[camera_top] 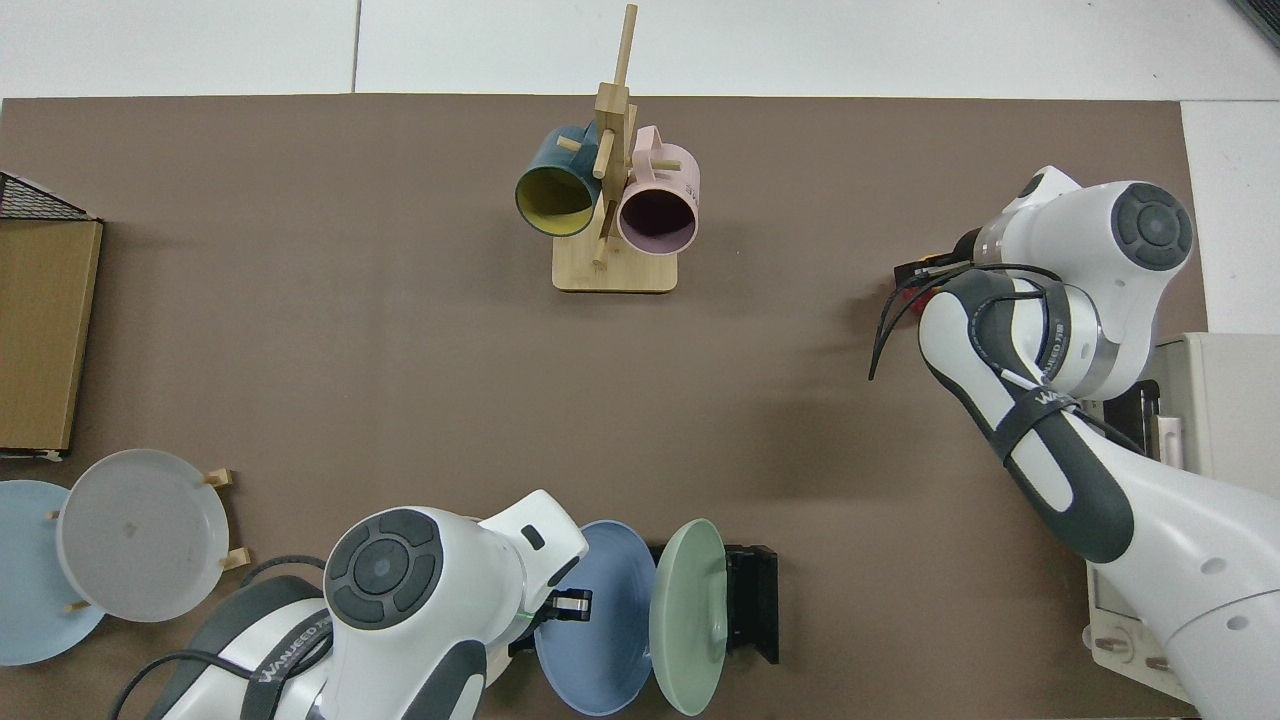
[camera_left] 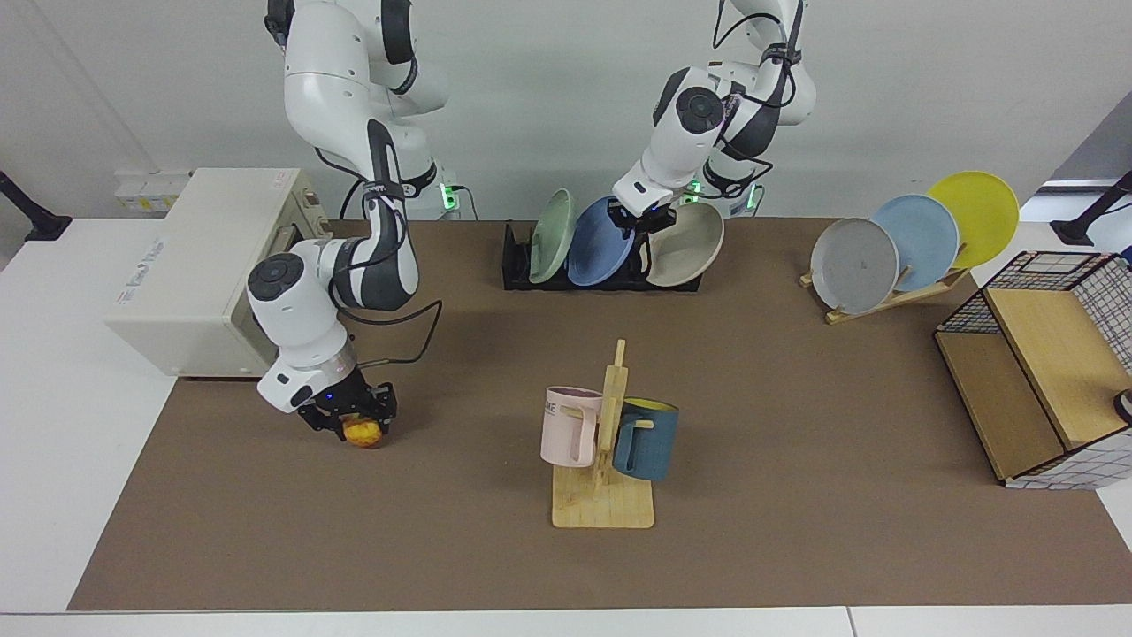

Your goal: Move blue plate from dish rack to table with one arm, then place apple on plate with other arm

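**Right tool on apple, left tool at blue plate**

Right tool (camera_left: pixel 350 423) low at the facing view's left, fingers closed around the apple (camera_left: pixel 363 433) on the brown bench (camera_left: pixel 442 531). Centre back: blue plate (camera_left: pixel 598 254) upright in the black dish rack (camera_left: pixel 517 265), between a green plate (camera_left: pixel 552 234) and a cream plate (camera_left: pixel 685 243). Left tool (camera_left: pixel 644 219) pinching the blue plate's upper rim.

At the far side of the table (camera_left: pixel 761 425), the left gripper (camera_left: pixel 643 218) sits at the upper rim of the blue plate (camera_left: pixel 597 243), which stands in the dish rack (camera_left: pixel 522 270) between a green plate (camera_left: pixel 552 235) and a beige plate (camera_left: pixel 688 246) (both leaning). Near left, the right gripper (camera_left: pixel 352 423) has its fingers closed around the apple (camera_left: pixel 363 433) on the mat.
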